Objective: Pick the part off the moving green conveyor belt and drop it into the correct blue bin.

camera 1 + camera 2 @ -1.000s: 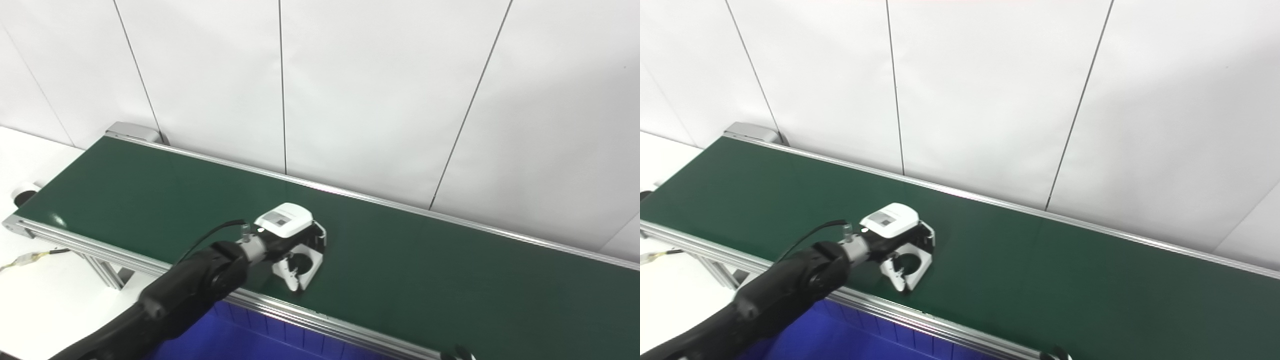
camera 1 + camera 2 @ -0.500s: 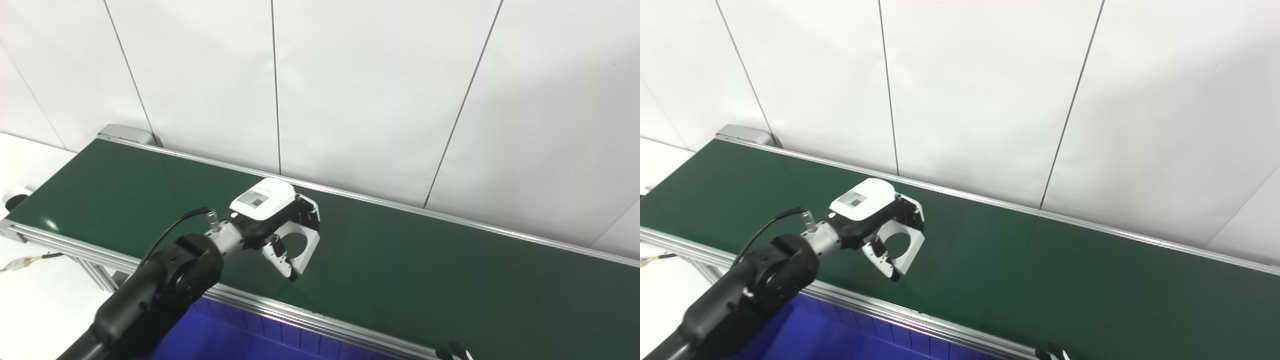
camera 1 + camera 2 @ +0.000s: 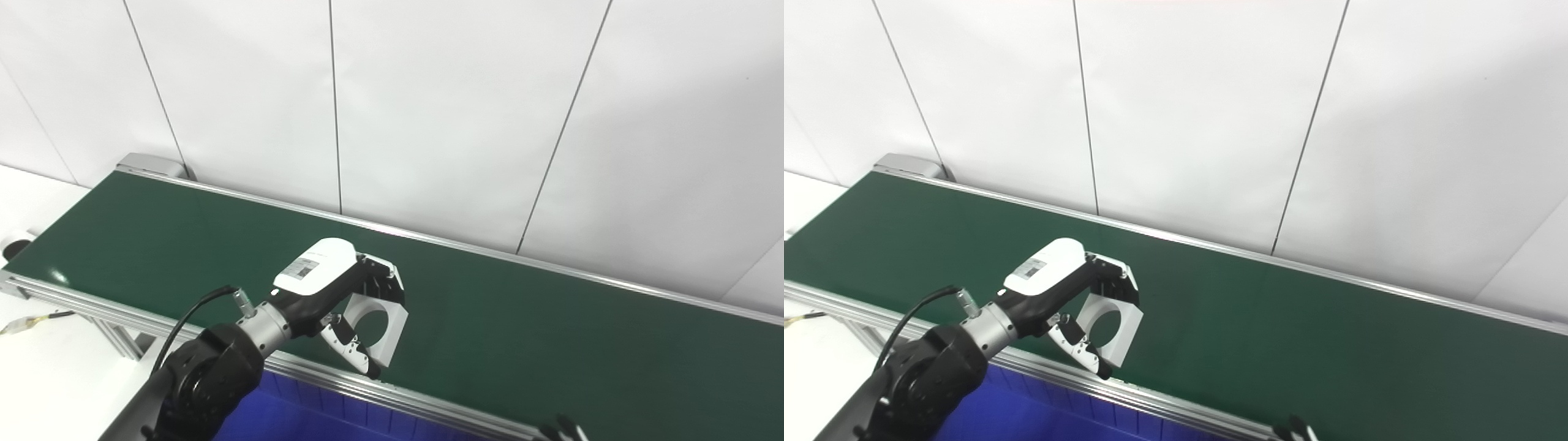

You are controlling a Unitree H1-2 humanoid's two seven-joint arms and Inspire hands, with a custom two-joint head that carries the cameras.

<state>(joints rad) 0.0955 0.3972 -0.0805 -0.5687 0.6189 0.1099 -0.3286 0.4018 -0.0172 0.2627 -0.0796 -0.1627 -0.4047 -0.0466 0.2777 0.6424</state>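
Part (image 3: 375, 321) sits clamped in our left hand (image 3: 334, 294), fingers and thumb closed around its white ring, raised off the belt (image 3: 551, 343). Blue bin (image 3: 294, 416) lies below and nearer us than the hand; our right hand (image 3: 560, 429) barely shows.

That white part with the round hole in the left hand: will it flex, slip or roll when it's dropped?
The white part looks like a stiff block with a round bore, so it probably won't flex. Its flat, square edges suggest it would land and settle, not roll. The left hand pinches smooth faces, so some slip seems possible.
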